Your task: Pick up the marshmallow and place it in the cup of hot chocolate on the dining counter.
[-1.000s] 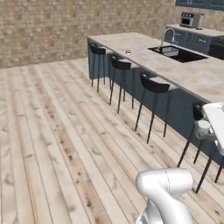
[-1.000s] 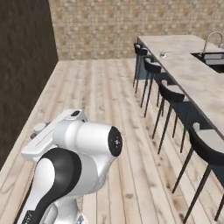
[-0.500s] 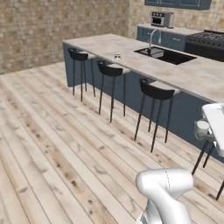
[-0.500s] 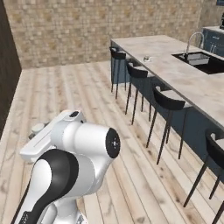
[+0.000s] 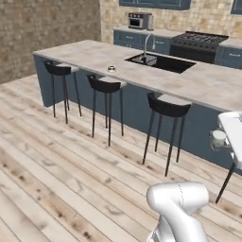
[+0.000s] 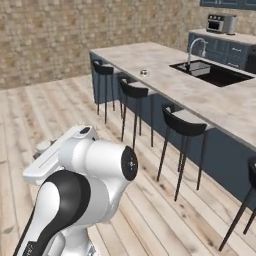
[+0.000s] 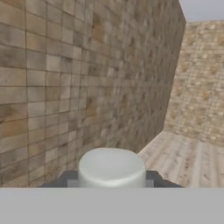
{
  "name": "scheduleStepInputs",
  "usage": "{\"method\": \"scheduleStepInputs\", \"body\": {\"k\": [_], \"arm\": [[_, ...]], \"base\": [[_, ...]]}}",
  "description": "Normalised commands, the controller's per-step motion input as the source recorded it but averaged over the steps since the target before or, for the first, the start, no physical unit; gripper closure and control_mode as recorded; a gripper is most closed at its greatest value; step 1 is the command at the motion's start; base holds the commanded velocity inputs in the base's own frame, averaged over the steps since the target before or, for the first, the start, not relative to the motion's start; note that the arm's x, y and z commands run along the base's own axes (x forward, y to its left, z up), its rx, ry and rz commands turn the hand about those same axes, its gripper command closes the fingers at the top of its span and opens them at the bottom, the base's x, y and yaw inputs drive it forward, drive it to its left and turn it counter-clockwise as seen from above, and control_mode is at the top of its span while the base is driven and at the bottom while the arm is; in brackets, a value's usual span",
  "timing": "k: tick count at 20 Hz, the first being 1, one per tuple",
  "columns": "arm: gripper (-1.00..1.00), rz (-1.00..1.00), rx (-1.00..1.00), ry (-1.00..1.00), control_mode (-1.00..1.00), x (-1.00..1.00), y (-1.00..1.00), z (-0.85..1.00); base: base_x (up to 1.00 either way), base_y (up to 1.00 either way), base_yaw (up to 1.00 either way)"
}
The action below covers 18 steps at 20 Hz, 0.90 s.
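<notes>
So the long island counter with the beige marbled stone top and dark blue base [image 5: 94,54] is running across the middle of a kitchen with pale wood plank flooring and a rough brown brick wall [image 7: 65,78] behind it. An inset black sink [image 5: 160,62] with a curved steel faucet [image 5: 148,42] is sitting in that top, and way back there's a second counter with a small silver toaster oven [image 5: 140,21] and a black stove [image 5: 201,38]. The gripper [image 7: 111,183] is looking along that brick wall in the hand view, and its dark fingertips [image 7: 70,179] are peeking out on either side of a tiny white stubby cylinder of a marshmallow [image 7: 111,168], clenched tight around it, so the marshmallow is sitting right in the grip up by the hand, well apart from the counter. The small squat round cup with the dark inside [image 5: 111,69] is standing on the island top near its front edge, between the sink and the row of stools; from the right base view it's showing as a tiny pale dot [image 6: 144,73] on the stone. Four black bar stools with thin metal legs [image 5: 105,85] are lining up along the near side of the island, right between the robot and the cup. The white arm with dark joints [image 6: 80,185] is bulking up the foreground.
</notes>
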Motion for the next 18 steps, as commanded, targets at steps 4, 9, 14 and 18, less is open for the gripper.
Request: {"method": "scheduleStepInputs", "body": {"k": [4,9,14,18], "arm": [[1.00,0.00,0.00,0.00,1.00,0.00,0.00,0.00],[1.00,0.00,0.00,0.00,1.00,0.00,0.00,0.00],[1.00,0.00,0.00,0.00,1.00,0.00,0.00,0.00],[1.00,0.00,0.00,0.00,1.00,0.00,0.00,0.00]], "base": [[1.00,1.00,-0.41],[1.00,1.00,-0.38],[1.00,1.00,-0.32],[1.00,1.00,-0.28]]}}
